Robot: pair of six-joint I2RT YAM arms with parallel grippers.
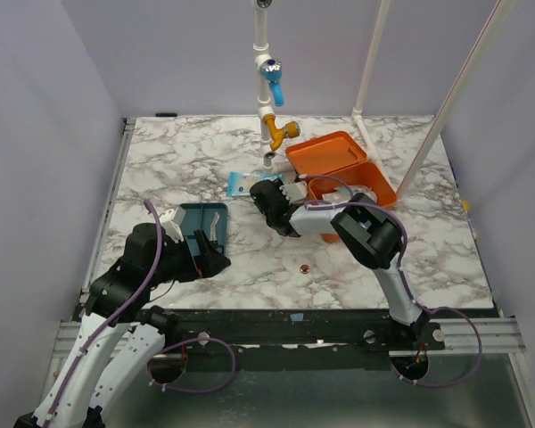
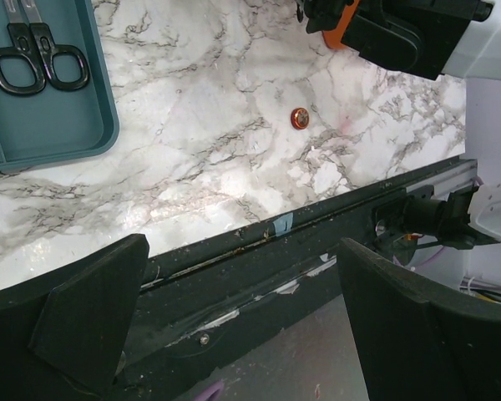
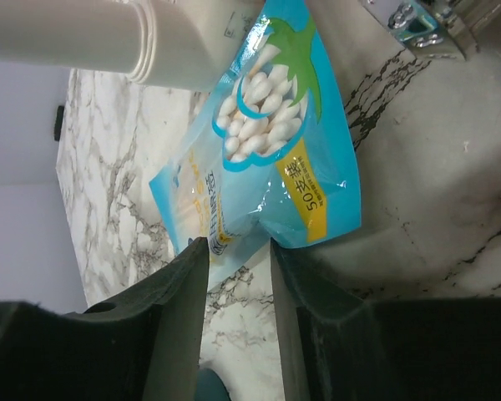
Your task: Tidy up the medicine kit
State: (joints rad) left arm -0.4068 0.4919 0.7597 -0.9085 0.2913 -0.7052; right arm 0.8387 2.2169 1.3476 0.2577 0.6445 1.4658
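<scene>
**Top external view.** I am locating the medicine kit [image 1: 332, 153] at the far right of the bench [image 1: 178, 152]. Its lid is lying open and its base is facing up. The right tool [image 1: 260, 191] is reaching across to the left of the kit, at the foot of a white pipe [image 1: 264, 53], where a blue packet [image 1: 241, 184] is lying flat. The kit is therefore sitting to the right of this tool and just beside it, so I am judging the coming move to be a short carry rightward. The left tool [image 1: 212, 259] is hanging over the near edge of a teal tray [image 1: 205, 214], well apart from the kit. The right arm is the nearer one.

**Left wrist view.** I am seeing the left tool [image 2: 242, 317] with its jaws fully apart and nothing between them. Scissors [image 2: 37, 63] are lying in the tray [image 2: 75, 138]. A small copper disc [image 2: 299, 118] is lying on the open bench.

**Right wrist view.** I am reading the packet [image 3: 267, 142] as cotton swabs. Its long axis is running away from the tool toward the pipe [image 3: 108, 33], and its near short edge is dipping between the fingertips [image 3: 184, 276]. The right tool [image 3: 238, 251] is showing a narrow gap, its jaws bracketing that edge. I cannot tell whether the pads are pressing on the film.
</scene>
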